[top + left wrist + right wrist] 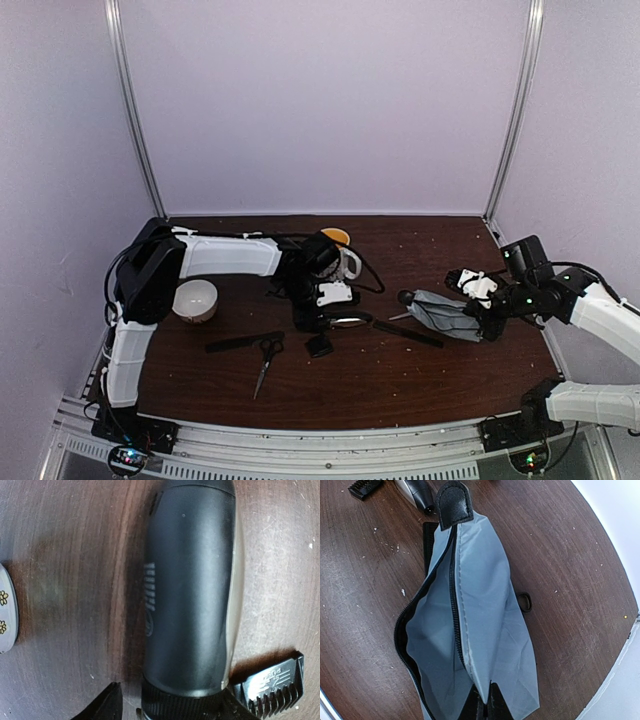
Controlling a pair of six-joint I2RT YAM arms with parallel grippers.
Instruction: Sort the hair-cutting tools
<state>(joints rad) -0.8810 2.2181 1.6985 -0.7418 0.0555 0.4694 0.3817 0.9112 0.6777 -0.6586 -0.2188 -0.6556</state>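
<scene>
your left gripper [172, 706] stood spread astride the clipper [190, 590], which lay flat on the table [60, 580]; one finger [107, 706] seemed clear of it. your right gripper [481, 703] was clenched on the grey pouch [475, 605].

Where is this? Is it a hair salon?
Probably a robot lab, not a salon. A left arm and right arm stand at a brown table inside plain walls with metal rails. The scissors, clipper and pouch lie out.
</scene>
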